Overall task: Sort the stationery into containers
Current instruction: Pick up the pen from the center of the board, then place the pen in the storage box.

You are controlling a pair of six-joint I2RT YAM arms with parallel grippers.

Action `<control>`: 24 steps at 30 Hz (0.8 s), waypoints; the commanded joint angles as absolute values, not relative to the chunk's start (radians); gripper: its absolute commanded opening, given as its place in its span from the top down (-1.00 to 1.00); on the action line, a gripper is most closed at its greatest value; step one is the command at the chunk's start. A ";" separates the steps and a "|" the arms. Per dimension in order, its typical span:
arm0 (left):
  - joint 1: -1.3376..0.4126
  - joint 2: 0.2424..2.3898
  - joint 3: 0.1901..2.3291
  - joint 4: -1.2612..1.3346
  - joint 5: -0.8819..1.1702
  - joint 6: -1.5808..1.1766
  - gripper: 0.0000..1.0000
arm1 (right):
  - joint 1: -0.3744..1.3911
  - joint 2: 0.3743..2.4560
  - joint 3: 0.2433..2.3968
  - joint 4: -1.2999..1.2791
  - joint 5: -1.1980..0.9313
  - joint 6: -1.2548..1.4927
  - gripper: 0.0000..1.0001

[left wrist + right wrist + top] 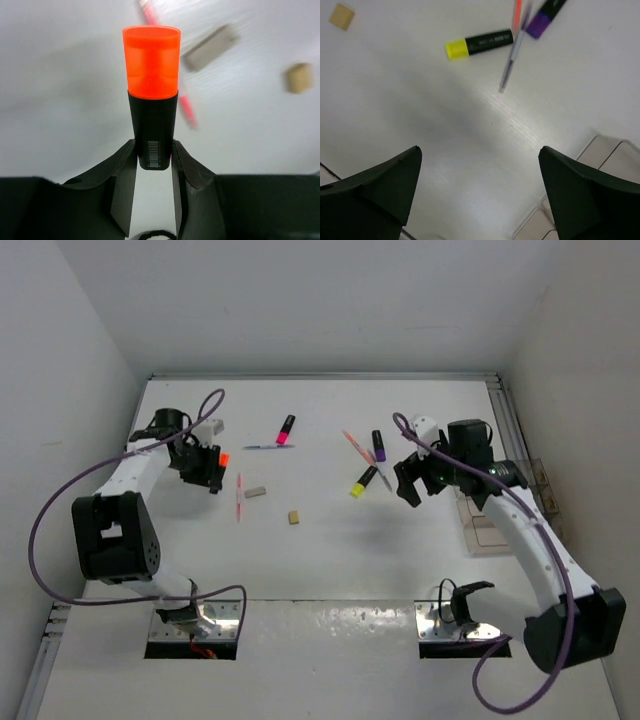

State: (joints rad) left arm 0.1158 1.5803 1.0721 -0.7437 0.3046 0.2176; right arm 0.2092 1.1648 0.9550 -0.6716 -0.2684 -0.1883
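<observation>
The left jaws pinch the orange highlighter [151,90] by the black barrel near its tail end, one finger pressed against each side, with the orange cap pointing straight ahead of them. It is lifted clear of the white bench [330,570]. Just beyond the cap lie a thin pink pen [187,107], a grey eraser block [210,47] and, further to the right of the jaws, a tan eraser block [299,77].

This looks like the pick-up step for one marker. The clear containers [480,540] sit well apart from the left jaws, beside the right arm.

The right jaws are spread wide and hold nothing. Ahead of them lie the yellow highlighter [479,43], a thin pen [512,60] and the purple highlighter [545,15].

A small barcode-like label sits on the orange highlighter's barrel. Faint print runs along the yellow one. Neither can be read.
</observation>
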 commanded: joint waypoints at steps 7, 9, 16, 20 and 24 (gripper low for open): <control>-0.072 1.444 1.236 -0.956 0.802 0.155 1.00 | 0.492 0.940 0.848 -0.273 -0.396 -0.630 -0.63; -0.109 1.422 1.244 -0.968 0.793 0.144 1.00 | 0.601 0.968 0.860 -0.238 -0.374 -0.762 -0.60; -0.193 1.445 1.259 -1.031 0.827 0.166 1.00 | 0.851 1.146 0.913 -0.146 -0.350 -1.100 -0.57; -0.238 1.463 1.243 -1.045 0.828 0.187 1.00 | 0.925 1.233 0.907 -0.085 -0.353 -1.198 -0.57; -0.273 1.480 1.227 -1.043 0.810 0.189 1.00 | 0.945 1.302 0.904 -0.008 -0.360 -1.249 -0.55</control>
State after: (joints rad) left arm -0.2485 1.4727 1.2263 -1.0294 0.7898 0.1753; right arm 0.9356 1.2785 0.8795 -0.1200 -0.3420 -1.1450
